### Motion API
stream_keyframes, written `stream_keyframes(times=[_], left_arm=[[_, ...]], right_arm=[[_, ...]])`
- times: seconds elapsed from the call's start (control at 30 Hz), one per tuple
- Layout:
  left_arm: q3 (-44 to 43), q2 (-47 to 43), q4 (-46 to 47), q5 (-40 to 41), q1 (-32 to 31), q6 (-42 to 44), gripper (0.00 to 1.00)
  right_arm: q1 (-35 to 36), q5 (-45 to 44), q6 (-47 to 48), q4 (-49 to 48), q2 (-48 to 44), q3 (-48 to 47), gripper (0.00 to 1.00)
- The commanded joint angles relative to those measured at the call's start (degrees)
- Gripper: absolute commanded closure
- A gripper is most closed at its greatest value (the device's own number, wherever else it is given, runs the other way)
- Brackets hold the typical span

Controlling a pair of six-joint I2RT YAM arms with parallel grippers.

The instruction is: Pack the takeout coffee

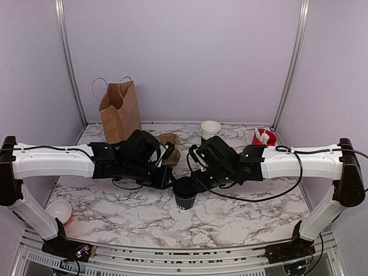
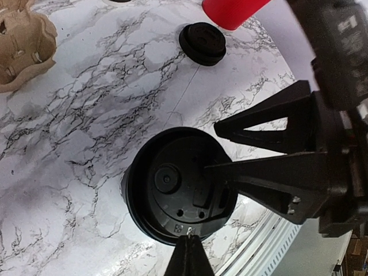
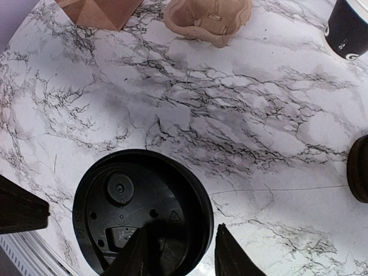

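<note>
The takeout coffee (image 1: 185, 194), a black cup with a black lid, stands on the marble table near the front middle. It fills the lower part of the left wrist view (image 2: 167, 190) and the right wrist view (image 3: 126, 201). My left gripper (image 1: 171, 181) is shut, and its joined tips (image 2: 190, 238) touch the near rim of the lid. My right gripper (image 1: 199, 180) is open. In the right wrist view (image 3: 181, 227) one finger lies over the lid and the other outside its rim. It also shows in the left wrist view (image 2: 211, 146).
A brown paper bag (image 1: 121, 112) stands at the back left with a cardboard cup carrier (image 1: 170, 147) next to it. Stacked cups (image 1: 210, 129), a red cup (image 1: 263, 137) and a loose black lid (image 2: 202, 41) are at the back right. A bowl (image 1: 59, 211) sits front left.
</note>
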State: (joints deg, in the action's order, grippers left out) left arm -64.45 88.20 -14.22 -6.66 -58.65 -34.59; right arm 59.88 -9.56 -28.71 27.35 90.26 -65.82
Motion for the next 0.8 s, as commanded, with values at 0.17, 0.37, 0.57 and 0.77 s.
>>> stream_keyframes(times=[0.17,0.37,0.57,0.77], left_arm=[[8.82,8.20,8.06,-3.45,-1.02,-3.28,1.00],[3.44,2.44,1.24,1.15,-0.80,-0.24,1.00],[-2.82,-2.06,-2.74,1.33,-0.69,0.93,1.00],[-2.74,-0.11,-1.93,0.12,-1.00,0.98,1.00]], right_arm=[[0.44,0.02,-0.53,1.55,1.24,-0.19,0.62],[0.68,-0.19,-0.91,1.47,0.94,0.07,0.62],[0.68,-0.19,-0.93,1.56,1.20,-0.14,0.63],[0.73,-0.28,-1.13,1.72,1.03,0.20,0.62]])
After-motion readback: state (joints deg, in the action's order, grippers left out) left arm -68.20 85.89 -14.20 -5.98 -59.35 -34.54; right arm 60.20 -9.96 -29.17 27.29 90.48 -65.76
